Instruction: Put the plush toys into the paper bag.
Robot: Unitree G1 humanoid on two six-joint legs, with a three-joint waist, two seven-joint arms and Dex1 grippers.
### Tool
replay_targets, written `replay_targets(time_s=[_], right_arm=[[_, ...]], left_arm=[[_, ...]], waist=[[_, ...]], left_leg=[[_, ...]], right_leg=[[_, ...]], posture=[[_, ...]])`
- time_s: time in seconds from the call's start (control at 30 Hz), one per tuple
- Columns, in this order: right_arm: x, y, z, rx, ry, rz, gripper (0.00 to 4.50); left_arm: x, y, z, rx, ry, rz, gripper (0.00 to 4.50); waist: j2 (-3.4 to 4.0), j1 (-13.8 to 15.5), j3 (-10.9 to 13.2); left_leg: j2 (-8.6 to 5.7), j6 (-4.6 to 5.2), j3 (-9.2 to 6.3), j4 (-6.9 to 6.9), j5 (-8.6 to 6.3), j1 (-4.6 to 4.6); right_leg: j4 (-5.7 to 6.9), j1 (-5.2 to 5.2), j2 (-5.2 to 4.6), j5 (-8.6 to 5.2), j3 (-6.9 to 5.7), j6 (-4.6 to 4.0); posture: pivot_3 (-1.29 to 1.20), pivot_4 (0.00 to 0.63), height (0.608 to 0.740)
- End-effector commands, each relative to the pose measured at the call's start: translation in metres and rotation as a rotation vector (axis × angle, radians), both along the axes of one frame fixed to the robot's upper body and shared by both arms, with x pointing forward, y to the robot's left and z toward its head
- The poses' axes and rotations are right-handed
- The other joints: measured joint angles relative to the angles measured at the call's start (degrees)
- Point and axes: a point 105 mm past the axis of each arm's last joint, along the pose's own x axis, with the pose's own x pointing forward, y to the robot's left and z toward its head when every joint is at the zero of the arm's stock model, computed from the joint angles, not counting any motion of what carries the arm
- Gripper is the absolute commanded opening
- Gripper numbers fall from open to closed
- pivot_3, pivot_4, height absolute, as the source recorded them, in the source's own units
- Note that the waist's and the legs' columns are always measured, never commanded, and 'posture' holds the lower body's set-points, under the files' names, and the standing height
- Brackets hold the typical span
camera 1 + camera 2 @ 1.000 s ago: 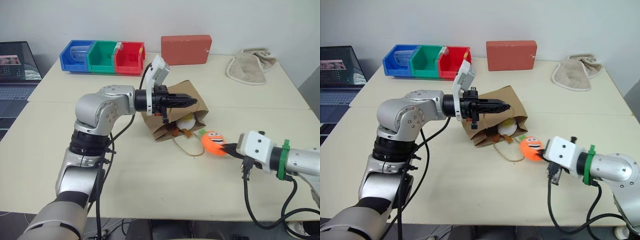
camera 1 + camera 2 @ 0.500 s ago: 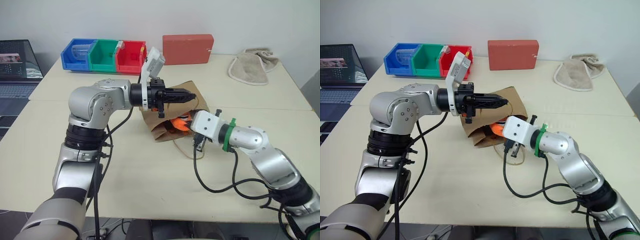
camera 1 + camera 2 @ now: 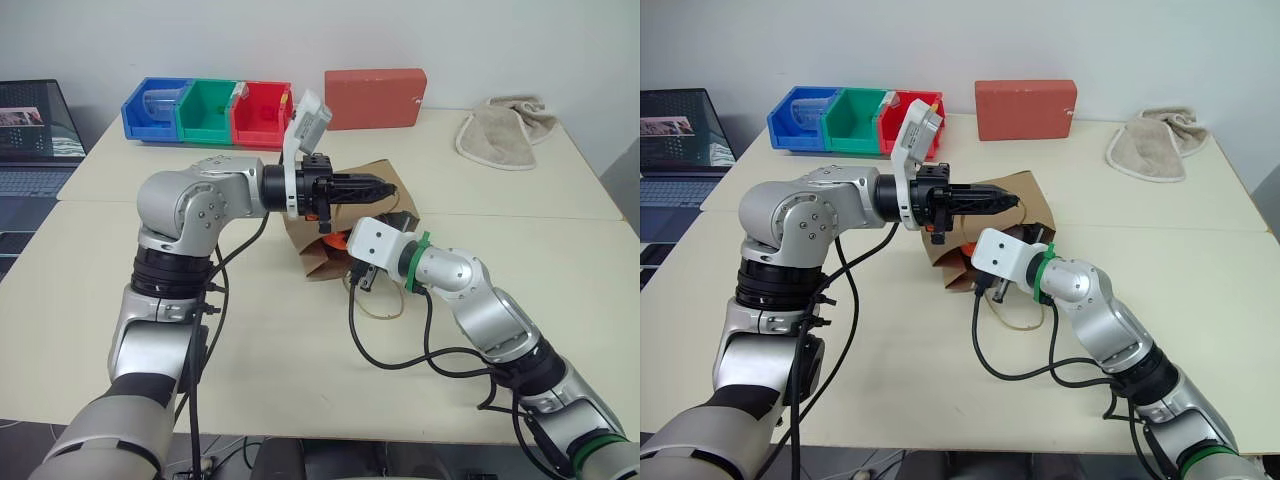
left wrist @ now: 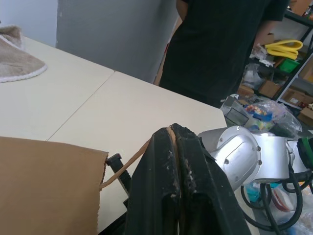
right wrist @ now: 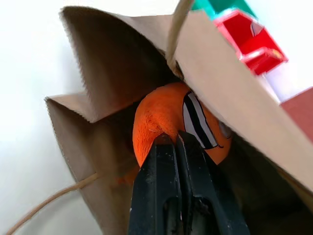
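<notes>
The left gripper [image 3: 380,187] has its jaws pinched tight on a thin tan handle [image 4: 128,165] of the paper bag [image 3: 318,250], holding the bag's upper edge up off the tabletop [image 3: 300,360]. The right gripper [image 5: 177,142] reaches into the bag's mouth with its jaws shut near the orange carrot plush toy [image 5: 161,117], which sits just past their tips inside the bag.

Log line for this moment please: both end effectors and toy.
left end effector: shut on bag handle | right end effector: shut near carrot, inside paper bag mouth
</notes>
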Motion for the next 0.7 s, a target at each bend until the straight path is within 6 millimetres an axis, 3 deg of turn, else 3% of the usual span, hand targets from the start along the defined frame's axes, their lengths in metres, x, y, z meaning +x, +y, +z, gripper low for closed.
replay_targets(time_s=[0.03,0.37,0.7], right_arm=[[0.001,-0.004,0.017,0.081,-0.028,-0.031,0.67],[-0.005,-0.011,0.020,0.071,-0.041,-0.043,4.28],[-0.018,-0.022,0.021,0.071,0.022,-0.041,4.42]], left_arm=[[-0.005,-0.001,0.017,-0.041,-0.042,-0.020,0.00],[0.000,-0.001,0.016,-0.044,-0.042,0.011,0.00],[0.005,-0.001,0.015,-0.043,-0.048,0.040,0.00]], waist=[[0.00,0.0,0.0],[0.00,-0.2,0.0],[0.00,-0.2,0.0]], left_leg=[[0.00,0.00,0.00,-0.01,0.00,0.00],[0.00,0.00,0.00,-0.01,0.00,0.00],[-0.01,0.00,0.00,-0.01,0.00,-0.01]], right_leg=[[0.02,-0.01,0.00,0.00,0.00,0.00],[0.05,-0.02,0.00,0.00,0.01,0.00],[0.04,-0.02,0.00,0.00,0.01,0.00]], posture=[[0.00,0.150,0.740],[0.00,0.150,0.740],[0.00,0.150,0.740]])
